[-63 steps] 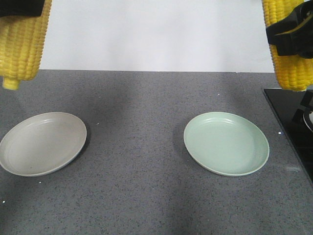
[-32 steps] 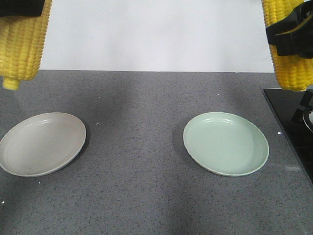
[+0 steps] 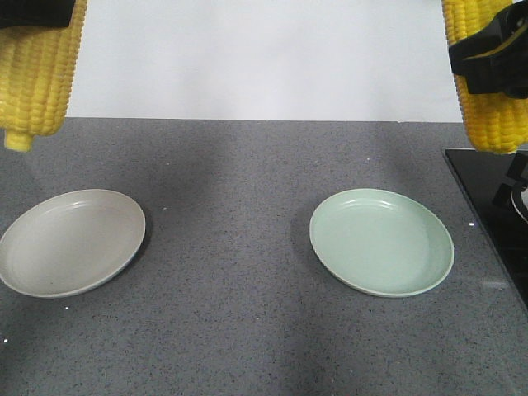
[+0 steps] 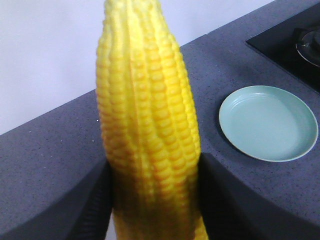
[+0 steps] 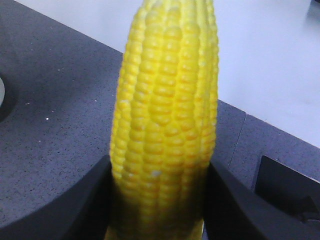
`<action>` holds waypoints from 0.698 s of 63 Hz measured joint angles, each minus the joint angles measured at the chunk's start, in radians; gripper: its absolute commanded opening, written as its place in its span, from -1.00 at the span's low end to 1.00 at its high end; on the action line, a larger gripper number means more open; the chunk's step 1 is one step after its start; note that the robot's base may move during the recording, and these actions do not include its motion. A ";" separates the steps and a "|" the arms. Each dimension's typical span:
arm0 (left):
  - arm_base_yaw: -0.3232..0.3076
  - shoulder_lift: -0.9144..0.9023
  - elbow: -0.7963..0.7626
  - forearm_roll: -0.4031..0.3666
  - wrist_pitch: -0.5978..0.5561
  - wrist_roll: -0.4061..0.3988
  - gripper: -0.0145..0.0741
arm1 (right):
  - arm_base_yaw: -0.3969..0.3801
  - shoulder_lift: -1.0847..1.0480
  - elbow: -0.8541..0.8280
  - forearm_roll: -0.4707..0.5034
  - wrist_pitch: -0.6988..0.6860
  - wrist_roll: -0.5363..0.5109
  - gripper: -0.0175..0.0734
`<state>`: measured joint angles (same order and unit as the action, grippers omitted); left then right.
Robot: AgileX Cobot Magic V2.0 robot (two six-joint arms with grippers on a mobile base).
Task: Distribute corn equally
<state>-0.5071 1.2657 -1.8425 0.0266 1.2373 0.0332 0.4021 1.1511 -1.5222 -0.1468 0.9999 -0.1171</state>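
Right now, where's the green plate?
In the front view the green plate sits empty on the grey counter, right of centre, beside the black cooktop and below the cob in the right pincer.

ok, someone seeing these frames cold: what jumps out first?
Two bright yellow corn cobs hanging upright above the counter: the left cob at the top left, clamped in the left hand, and the right cob at the top right, in the right hand. Below them on the dark grey counter lie two bare plates, a beige plate under the left cob and a pale green plate toward the right.
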 measured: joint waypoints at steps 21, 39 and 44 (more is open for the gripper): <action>0.000 0.000 0.000 0.000 -0.096 0.001 -0.69 | 0.000 0.000 0.000 0.000 0.000 0.000 -0.63; 0.000 0.000 0.000 0.000 -0.118 0.003 -0.69 | 0.000 0.000 0.000 0.000 0.000 0.000 -0.63; 0.000 0.000 0.000 0.000 -0.123 0.003 -0.69 | 0.000 0.000 0.000 0.000 -0.002 0.000 -0.63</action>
<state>-0.5071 1.2657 -1.8425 0.0266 1.1148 0.0361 0.4021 1.1511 -1.5222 -0.1468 0.9975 -0.1171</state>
